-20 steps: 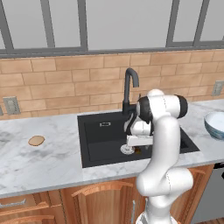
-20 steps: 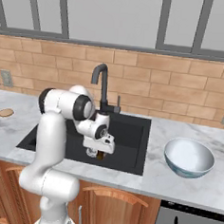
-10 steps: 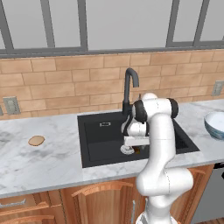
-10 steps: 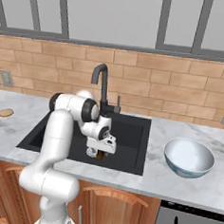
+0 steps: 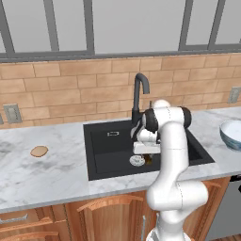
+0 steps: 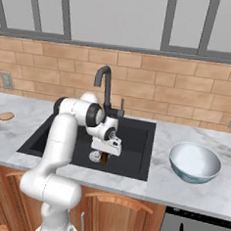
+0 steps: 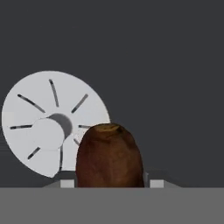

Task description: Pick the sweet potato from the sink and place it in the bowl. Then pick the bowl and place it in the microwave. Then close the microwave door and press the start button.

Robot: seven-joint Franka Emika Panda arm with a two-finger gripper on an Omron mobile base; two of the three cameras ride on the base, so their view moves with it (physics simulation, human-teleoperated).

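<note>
The sweet potato (image 7: 109,155), a dark brown lump, lies on the floor of the black sink (image 5: 108,150) beside the white drain (image 7: 50,122). My gripper (image 7: 112,183) reaches straight down into the basin, and its two fingertips (image 7: 68,183) press against either side of the sweet potato, shut on it. From the base views the gripper (image 5: 147,158) (image 6: 103,157) stands low over the sweet potato (image 6: 103,159), right of the drain (image 6: 94,157). The white and pale blue bowl (image 6: 195,162) (image 5: 231,134) sits empty on the counter to the right. The microwave and its door are out of view.
A black gooseneck faucet (image 5: 140,89) (image 6: 104,82) rises behind the sink, close to my arm. A flat tan disc (image 5: 39,151) (image 6: 6,115) lies on the marble counter to the left. A brick wall with outlets backs the counter.
The gripper sits a little higher in the sink, and the fingers have closed in from wide open onto the sides of the sweet potato.
</note>
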